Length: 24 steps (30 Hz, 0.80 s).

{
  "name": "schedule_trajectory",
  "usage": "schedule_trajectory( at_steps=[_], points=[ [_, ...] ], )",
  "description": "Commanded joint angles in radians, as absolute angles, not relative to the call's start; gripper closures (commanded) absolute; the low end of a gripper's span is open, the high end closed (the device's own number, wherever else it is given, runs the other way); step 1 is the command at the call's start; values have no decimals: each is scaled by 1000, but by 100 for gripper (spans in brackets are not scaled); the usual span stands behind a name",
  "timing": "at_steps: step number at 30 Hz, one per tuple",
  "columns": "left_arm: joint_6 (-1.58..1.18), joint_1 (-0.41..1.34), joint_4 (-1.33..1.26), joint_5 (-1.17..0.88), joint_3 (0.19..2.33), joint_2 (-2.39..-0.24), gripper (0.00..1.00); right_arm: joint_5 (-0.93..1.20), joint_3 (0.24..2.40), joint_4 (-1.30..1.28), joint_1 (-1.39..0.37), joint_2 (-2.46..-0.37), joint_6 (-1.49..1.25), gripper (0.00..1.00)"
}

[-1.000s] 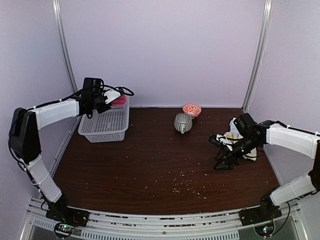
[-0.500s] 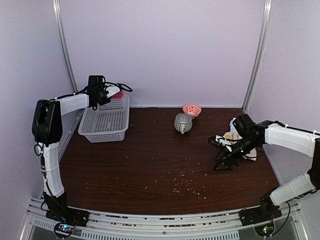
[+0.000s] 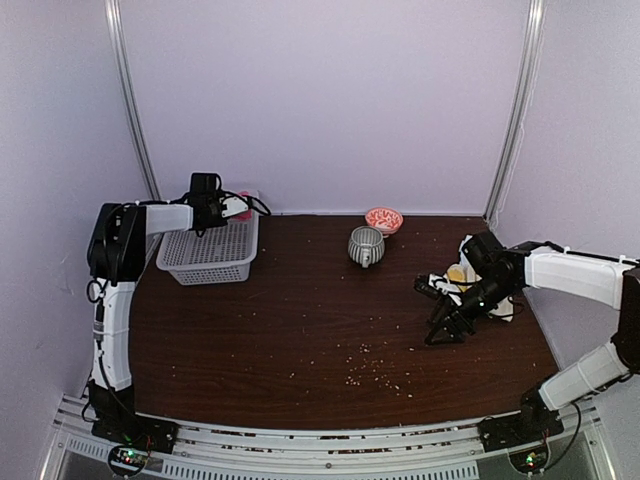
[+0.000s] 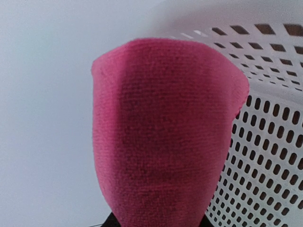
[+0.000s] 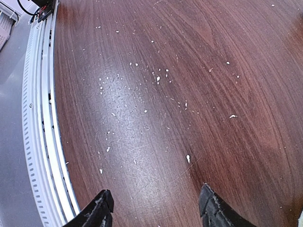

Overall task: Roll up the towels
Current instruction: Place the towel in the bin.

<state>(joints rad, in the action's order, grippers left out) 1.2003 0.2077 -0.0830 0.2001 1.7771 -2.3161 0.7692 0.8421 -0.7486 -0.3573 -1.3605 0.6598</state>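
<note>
L arm (image 3: 165, 215) has swung further in over far end of basket (image 3: 208, 250) since a sec ago. L gripper (image 3: 234, 207) closed on pink towel (image 4: 165, 132); towel fills wrist cam, basket wall just beside it. R gripper (image 5: 156, 210) barely shifted: open, empty, low over desk (image 5: 156, 94). Cream + yellow towels (image 3: 462, 273) heaped under R arm (image 3: 570, 272). We judge pink one is in transit at basket, whether going in or coming out we can't tell. No rolling underway.

A: We read the pink towel (image 4: 161, 132) as fuzzy, matt cloth.
B: Yes, and we take the basket (image 4: 265, 142) for smooth white plastic, the table (image 5: 189, 71) for dark wood grain, faintly glossy.
</note>
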Motion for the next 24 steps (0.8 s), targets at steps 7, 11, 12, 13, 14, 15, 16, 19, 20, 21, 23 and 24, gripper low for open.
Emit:
schedule_trajectory(
  at_steps=[7, 11, 12, 13, 14, 15, 16, 19, 20, 21, 23, 24],
  points=[
    [1200, 167, -213, 162, 1832, -2410, 100, 761, 857, -758, -351, -1398, 678, 37],
    [1239, 162, -219, 146, 1828, -2419, 100, 755, 858, -757, -351, -1416, 678, 37],
    [1251, 159, -221, 148, 1824, -2422, 100, 755, 858, -758, -351, -1420, 678, 37],
    [1261, 155, -223, 153, 1821, -2426, 100, 755, 860, -759, -351, -1424, 679, 37],
    [1276, 151, -225, 158, 1817, -2429, 100, 755, 861, -760, -351, -1428, 680, 37],
    [1288, 146, -229, 160, 1808, -2431, 99, 755, 862, -761, -351, -1429, 678, 37],
    [1299, 141, -230, 158, 1794, -2431, 95, 754, 862, -759, -351, -1431, 678, 37],
    [1329, 131, -236, 154, 1754, -2426, 85, 752, 861, -758, -351, -1436, 678, 37],
    [1334, 128, -249, 153, 1743, -2422, 81, 752, 861, -759, -350, -1439, 678, 37],
    [1336, 126, -258, 153, 1737, -2421, 78, 752, 862, -759, -350, -1442, 679, 37],
    [1336, 125, -258, 143, 1741, -2421, 75, 750, 863, -759, -350, -1447, 678, 37],
    [1334, 124, -257, 138, 1750, -2424, 74, 750, 864, -759, -351, -1449, 678, 37]
  ],
)
